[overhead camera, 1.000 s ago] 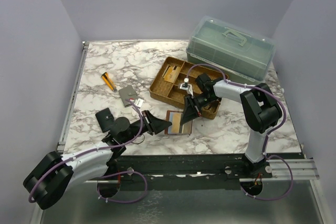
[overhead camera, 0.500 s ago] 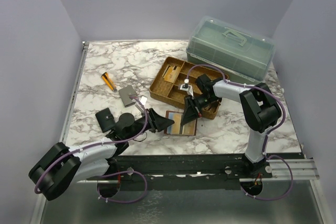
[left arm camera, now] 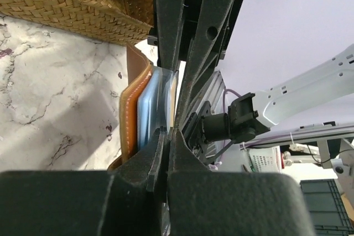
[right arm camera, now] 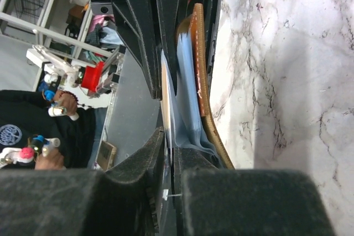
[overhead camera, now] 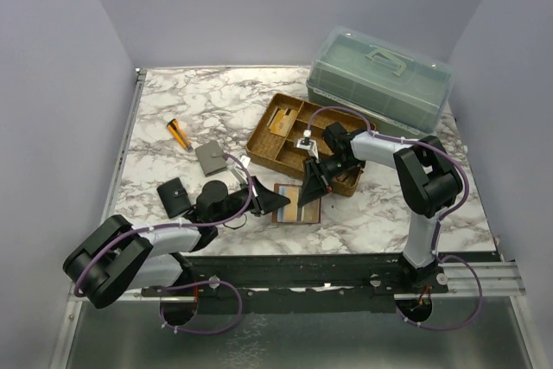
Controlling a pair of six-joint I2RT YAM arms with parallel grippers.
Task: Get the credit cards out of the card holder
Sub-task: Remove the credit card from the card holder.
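The card holder (overhead camera: 300, 206) is held open above the marble in front of the woven tray, showing light-blue and tan faces. My left gripper (overhead camera: 274, 203) is at its left edge, and my right gripper (overhead camera: 308, 189) reaches down near its middle. In the left wrist view my left gripper (left arm camera: 166, 134) is shut, tips pinched at the blue lining beside the brown leather of the card holder (left arm camera: 131, 103). In the right wrist view my right gripper (right arm camera: 170, 143) is slightly open around the thin pale edge of a credit card (right arm camera: 165, 89) standing out of the card holder (right arm camera: 200, 70).
The woven tray (overhead camera: 259, 149) behind the card holder has a gold card (overhead camera: 278, 121) in one compartment. A translucent green box (overhead camera: 378, 79) stands at the back right. A grey wallet (overhead camera: 210, 156), a black wallet (overhead camera: 175, 197) and a yellow marker (overhead camera: 180, 134) lie to the left.
My left arm has reached right to the card holder's left edge; its jaws opened wider, then shut there. The right arm has stayed almost still.
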